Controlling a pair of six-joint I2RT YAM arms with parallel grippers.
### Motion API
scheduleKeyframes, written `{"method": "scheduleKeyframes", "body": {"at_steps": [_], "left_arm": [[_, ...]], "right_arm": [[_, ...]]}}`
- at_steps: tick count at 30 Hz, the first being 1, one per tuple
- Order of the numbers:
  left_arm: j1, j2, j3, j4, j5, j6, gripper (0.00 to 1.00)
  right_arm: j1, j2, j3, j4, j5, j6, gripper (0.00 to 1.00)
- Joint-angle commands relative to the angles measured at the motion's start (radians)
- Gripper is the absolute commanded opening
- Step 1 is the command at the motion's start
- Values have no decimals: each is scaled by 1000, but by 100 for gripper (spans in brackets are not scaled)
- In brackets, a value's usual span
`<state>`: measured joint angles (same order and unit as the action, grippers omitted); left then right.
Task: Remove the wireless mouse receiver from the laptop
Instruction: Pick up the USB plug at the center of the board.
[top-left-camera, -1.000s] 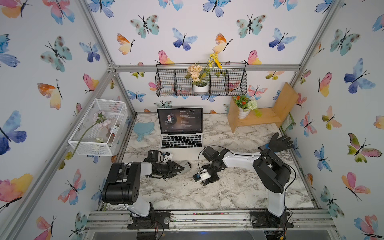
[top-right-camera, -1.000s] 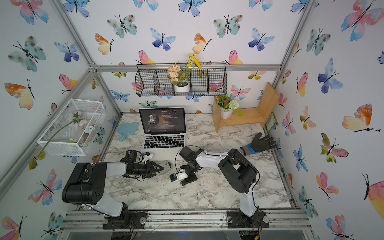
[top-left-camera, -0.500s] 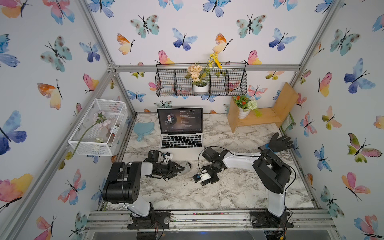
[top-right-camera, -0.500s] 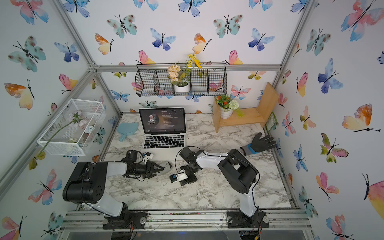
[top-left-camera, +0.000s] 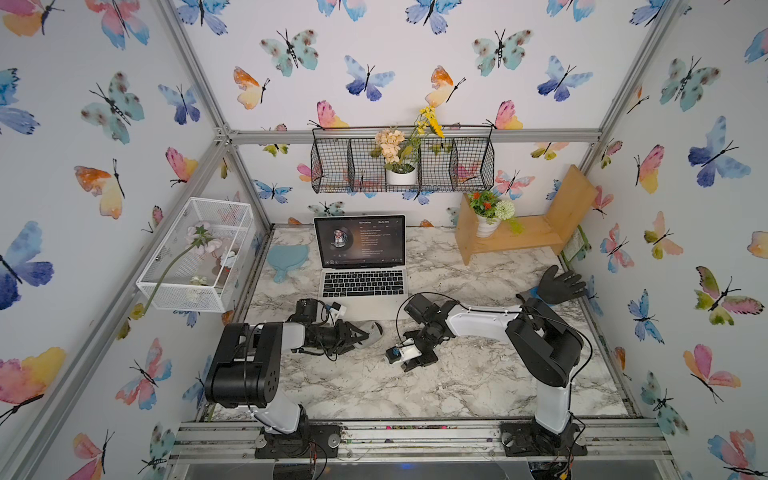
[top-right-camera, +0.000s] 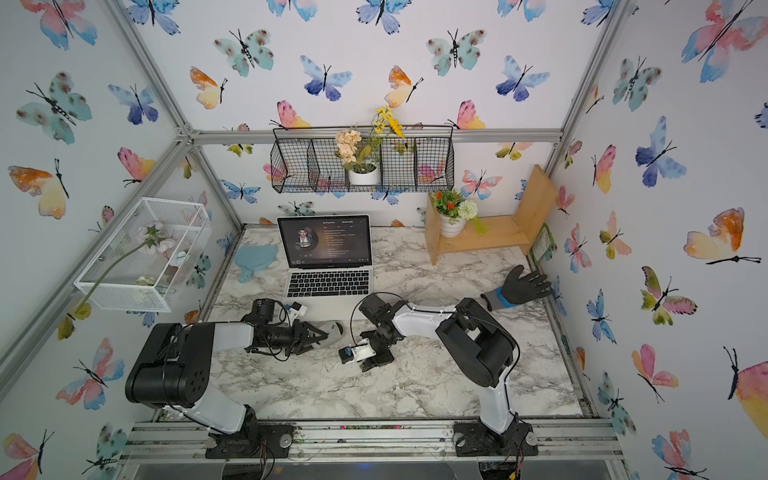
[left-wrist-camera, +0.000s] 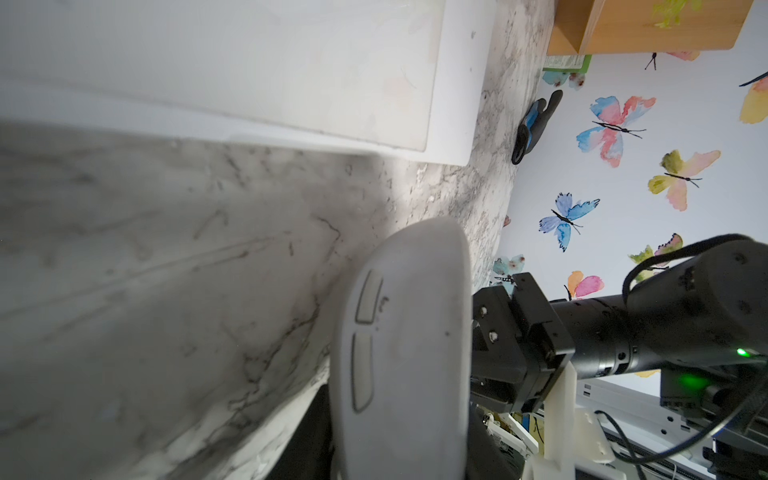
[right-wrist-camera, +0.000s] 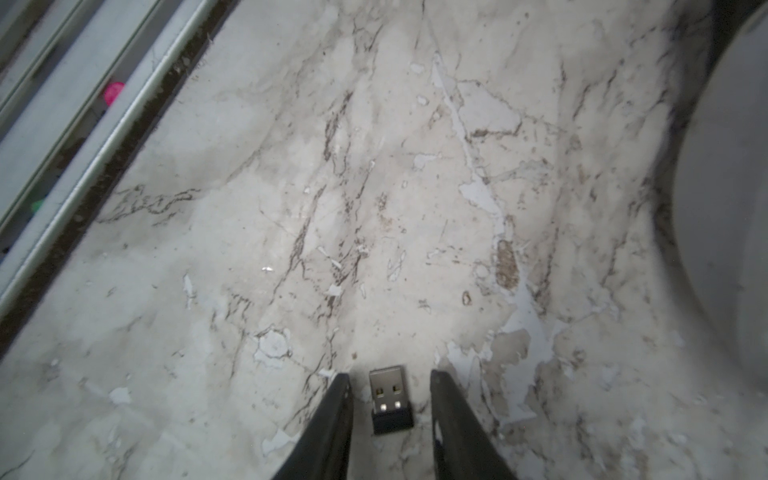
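With the right tool (right-wrist-camera: 390, 376) spread astride the wireless mouse receiver (right-wrist-camera: 390, 399) lying loose on the surface (right-wrist-camera: 291, 208), and the left tool (top-left-camera: 360, 332) pinching the grey mouse (left-wrist-camera: 399, 353), I'd lift the right straight up, nudging nothing.

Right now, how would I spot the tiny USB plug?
Find the marble table in front of the laptop. Between the right arm's open fingers lies the wireless mouse receiver: a black stub with a metal end, far smaller than the grey mouse nearby.
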<state>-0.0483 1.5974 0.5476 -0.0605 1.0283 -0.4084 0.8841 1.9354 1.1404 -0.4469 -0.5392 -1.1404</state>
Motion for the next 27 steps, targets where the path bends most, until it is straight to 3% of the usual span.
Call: {"method": "scheduleKeyframes", "body": {"at_steps": [1,11,27], "left_arm": [[-5,-7,14,-15,49,24,3],[-4,-2,17,-11,63,27,3],[-8,-1,27,-9,72,22,3]], "right_arm": [[-11,7,-28,-54,39,-5,32],[-27,-13,-53,-54,26,10,37],[-30,34,-14,-80,10,-20,34]]}}
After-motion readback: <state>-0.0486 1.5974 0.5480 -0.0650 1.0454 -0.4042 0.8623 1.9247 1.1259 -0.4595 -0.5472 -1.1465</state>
